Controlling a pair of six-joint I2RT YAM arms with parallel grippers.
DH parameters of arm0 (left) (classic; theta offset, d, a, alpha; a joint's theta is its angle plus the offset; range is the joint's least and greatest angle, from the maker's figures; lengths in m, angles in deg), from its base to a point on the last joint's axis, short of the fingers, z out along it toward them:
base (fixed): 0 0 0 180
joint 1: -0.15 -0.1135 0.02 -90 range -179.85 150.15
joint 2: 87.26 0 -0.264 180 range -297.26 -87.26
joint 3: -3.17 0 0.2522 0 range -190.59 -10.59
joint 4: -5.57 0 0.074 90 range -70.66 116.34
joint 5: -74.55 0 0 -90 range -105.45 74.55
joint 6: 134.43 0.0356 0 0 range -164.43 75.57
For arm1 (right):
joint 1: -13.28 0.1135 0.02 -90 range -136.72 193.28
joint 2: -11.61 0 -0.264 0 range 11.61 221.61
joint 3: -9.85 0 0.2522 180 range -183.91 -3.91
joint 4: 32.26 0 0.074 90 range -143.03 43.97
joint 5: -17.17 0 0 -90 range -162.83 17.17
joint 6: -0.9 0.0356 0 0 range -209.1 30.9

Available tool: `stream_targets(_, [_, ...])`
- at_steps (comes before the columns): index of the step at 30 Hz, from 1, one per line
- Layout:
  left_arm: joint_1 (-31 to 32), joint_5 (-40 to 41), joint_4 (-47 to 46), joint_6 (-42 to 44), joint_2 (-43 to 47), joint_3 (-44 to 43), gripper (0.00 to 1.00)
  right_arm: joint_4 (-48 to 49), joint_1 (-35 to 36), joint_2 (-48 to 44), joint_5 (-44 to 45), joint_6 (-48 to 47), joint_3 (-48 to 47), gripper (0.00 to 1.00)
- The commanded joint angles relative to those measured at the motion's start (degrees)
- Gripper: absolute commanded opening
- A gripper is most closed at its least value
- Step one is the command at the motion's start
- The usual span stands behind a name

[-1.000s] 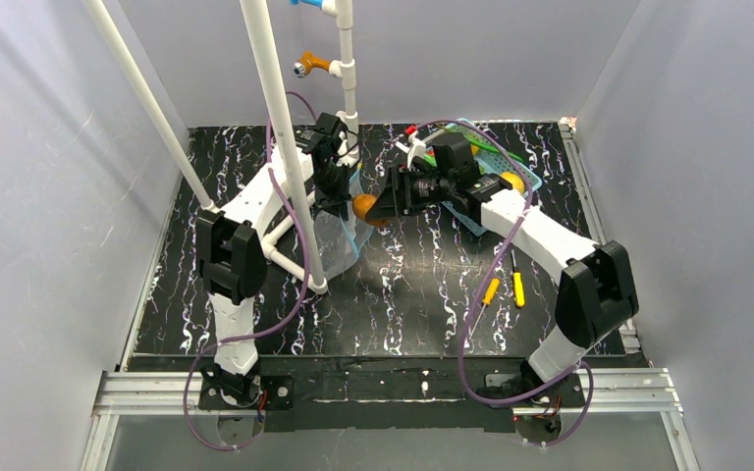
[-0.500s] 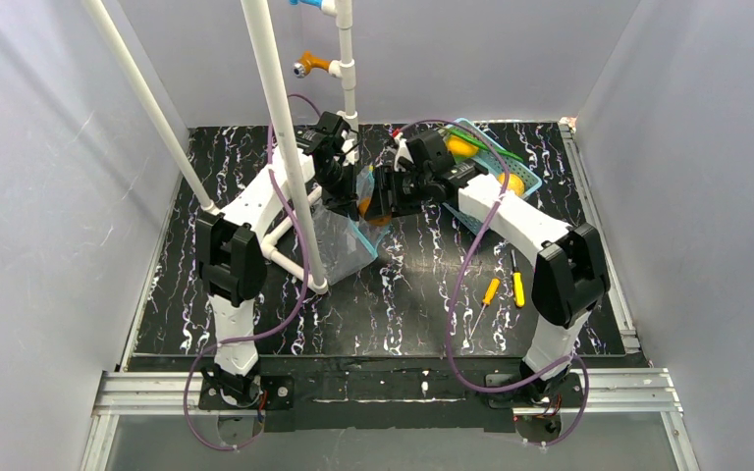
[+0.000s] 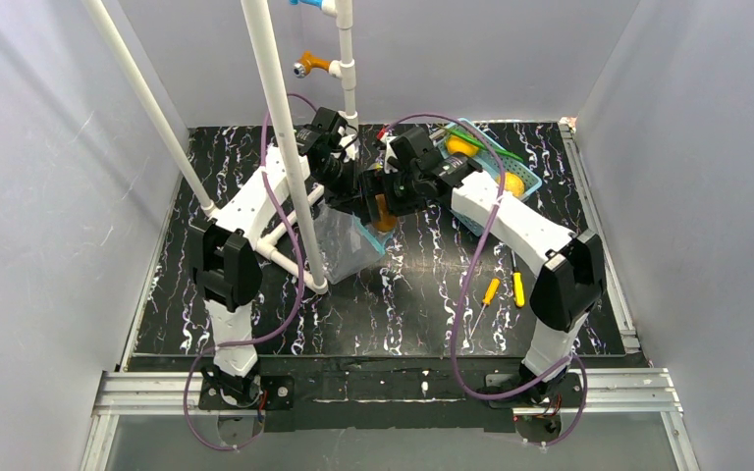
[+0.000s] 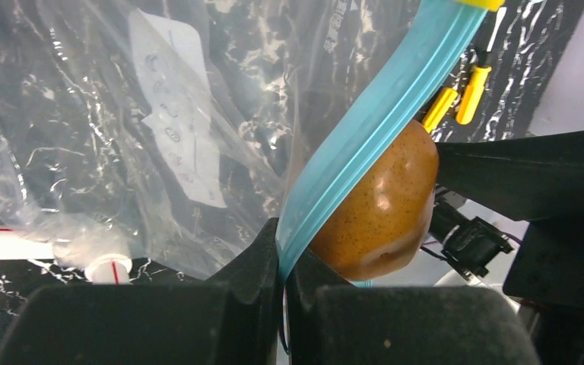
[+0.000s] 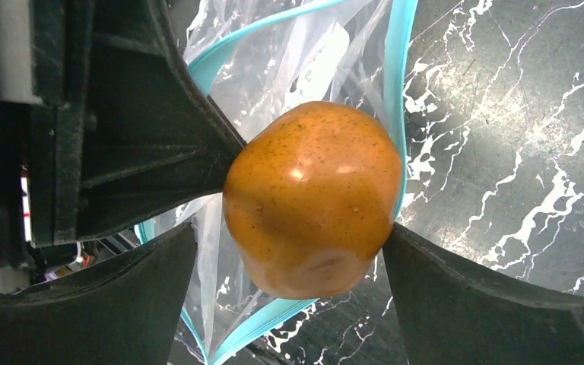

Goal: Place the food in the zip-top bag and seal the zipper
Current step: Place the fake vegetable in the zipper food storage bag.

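Note:
My left gripper (image 4: pixel 284 262) is shut on the teal-blue zipper (image 4: pixel 380 122) and holds the clear zip-top bag (image 4: pixel 122 114) up with its mouth open. My right gripper (image 5: pixel 290 236) is open around the brown-orange round fruit (image 5: pixel 312 190) right over the open mouth, whose zipper (image 5: pixel 397 114) loops around it. The fruit (image 4: pixel 380 205) presses against the strip. From above, both grippers meet at the bag (image 3: pixel 344 245), with the left gripper (image 3: pixel 350 199) beside the fruit (image 3: pixel 383 211). A yellow-orange fruit (image 3: pixel 461 147) and green pods (image 3: pixel 499 149) lie in the basket.
The light-blue slotted basket (image 3: pixel 528 177) stands at the back right, behind the right arm. Two yellow-handled screwdrivers (image 3: pixel 504 289) lie on the black marbled table to the right. White pipes (image 3: pixel 280 147) rise just left of the bag, close to the left arm.
My right gripper has turned with the fruit over the bag's mouth. My left gripper has lifted and turned the bag's mouth toward it.

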State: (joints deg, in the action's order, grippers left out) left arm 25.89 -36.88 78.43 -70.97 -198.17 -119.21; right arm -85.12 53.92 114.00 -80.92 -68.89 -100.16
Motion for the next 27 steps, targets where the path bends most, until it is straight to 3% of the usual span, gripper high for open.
stream_targets(1, [0.5,-4.3,-1.3,-1.6,4.5,0.4,0.00,-2.2,0.3,-4.4,-1.6,-1.5,-3.9,0.98])
stream_targets(7, [0.5,-2.4,0.2,-1.2,3.8,-0.6,0.00,-2.3,0.3,-8.7,1.6,-1.0,-2.6,0.98])
stream_targets(14, [0.3,-2.7,1.2,-1.2,4.3,-2.8,0.00,-0.4,-0.6,-11.6,4.4,-1.5,1.9,0.81])
stream_targets(19, [0.3,-3.0,1.3,-1.1,4.8,-2.2,0.00,8.7,-7.8,-16.2,-8.1,4.1,10.6,0.59])
stream_targets(27, [0.3,-5.5,-0.6,-2.4,6.8,-1.2,0.00,11.3,-9.6,-15.4,-10.4,5.1,15.0,0.55])
